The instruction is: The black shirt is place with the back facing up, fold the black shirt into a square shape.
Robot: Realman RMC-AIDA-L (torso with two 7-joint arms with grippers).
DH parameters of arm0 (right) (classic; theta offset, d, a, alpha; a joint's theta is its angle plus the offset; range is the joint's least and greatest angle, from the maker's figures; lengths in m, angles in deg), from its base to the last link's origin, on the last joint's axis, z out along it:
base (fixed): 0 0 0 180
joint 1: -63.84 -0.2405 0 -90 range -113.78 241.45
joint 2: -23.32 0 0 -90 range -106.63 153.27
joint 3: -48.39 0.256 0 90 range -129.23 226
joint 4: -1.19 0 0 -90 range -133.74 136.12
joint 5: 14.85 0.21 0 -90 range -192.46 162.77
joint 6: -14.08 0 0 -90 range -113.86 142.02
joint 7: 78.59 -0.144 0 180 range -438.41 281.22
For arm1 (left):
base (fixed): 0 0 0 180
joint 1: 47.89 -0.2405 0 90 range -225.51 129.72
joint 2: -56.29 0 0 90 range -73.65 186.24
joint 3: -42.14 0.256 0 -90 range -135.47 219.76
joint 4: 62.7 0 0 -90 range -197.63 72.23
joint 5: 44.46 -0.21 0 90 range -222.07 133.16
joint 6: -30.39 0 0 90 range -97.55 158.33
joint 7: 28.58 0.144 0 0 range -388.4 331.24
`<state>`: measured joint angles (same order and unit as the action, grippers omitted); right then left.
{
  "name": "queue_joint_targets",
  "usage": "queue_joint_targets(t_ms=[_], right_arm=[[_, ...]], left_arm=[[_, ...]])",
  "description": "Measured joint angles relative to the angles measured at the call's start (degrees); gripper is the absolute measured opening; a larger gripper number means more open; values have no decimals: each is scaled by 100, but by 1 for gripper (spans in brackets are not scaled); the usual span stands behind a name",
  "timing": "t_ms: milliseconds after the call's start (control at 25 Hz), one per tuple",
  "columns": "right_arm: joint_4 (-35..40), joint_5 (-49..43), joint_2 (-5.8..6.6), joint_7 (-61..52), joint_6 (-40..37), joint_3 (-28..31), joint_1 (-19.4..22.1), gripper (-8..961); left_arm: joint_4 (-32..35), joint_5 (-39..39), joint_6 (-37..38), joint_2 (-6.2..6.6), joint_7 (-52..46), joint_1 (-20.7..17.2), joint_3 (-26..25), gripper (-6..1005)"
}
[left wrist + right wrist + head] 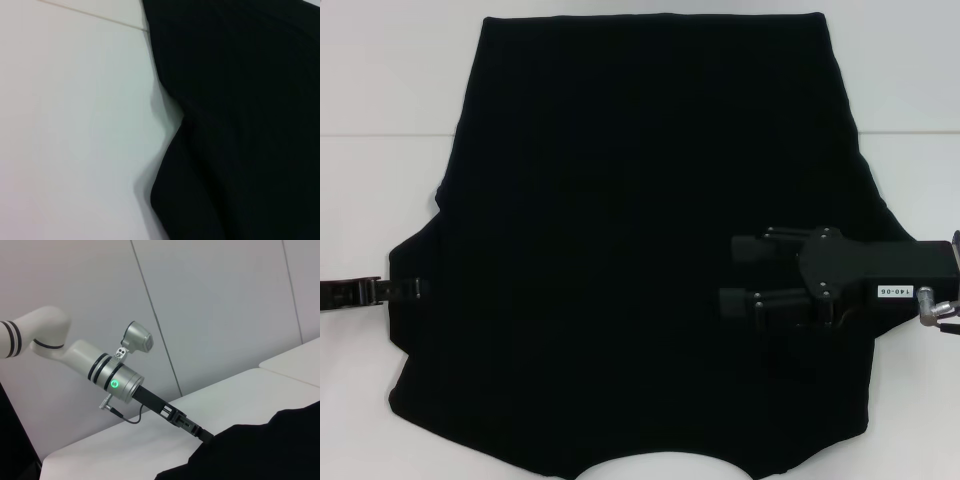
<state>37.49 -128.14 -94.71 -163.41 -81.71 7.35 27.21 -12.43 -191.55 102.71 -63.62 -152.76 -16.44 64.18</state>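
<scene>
The black shirt lies spread flat on the white counter, plain side up, covering most of the area in front of the robot. Its edges look folded inward along both sides, and a curved edge shows at the near end.

The right end effector hovers over the right part of the shirt, its two fingers spread wide apart and pointing toward the middle, with nothing between them.

The left end effector sits low at the shirt's left edge, its tip reaching the fabric; the right wrist view shows that arm stretching down to the cloth. Whether its fingers grip the fabric cannot be told.
</scene>
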Motion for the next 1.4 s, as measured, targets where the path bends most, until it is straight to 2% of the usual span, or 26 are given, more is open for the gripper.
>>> queue_joint_targets(t_ms=[360, 880, 1400], right_arm=[[0, 0, 0, 0, 1, 0, 14, 896], [0, 0, 0, 0, -1, 22, 25, 894], [0, 0, 7, 0, -1, 74, 35, 894]], left_arm=[[-120, -125, 17, -14, 15, 9, 72, 950], [-143, -143, -15, -12, 5, 9, 84, 806], [-141, -127, -85, 2, 2, 17, 81, 241]])
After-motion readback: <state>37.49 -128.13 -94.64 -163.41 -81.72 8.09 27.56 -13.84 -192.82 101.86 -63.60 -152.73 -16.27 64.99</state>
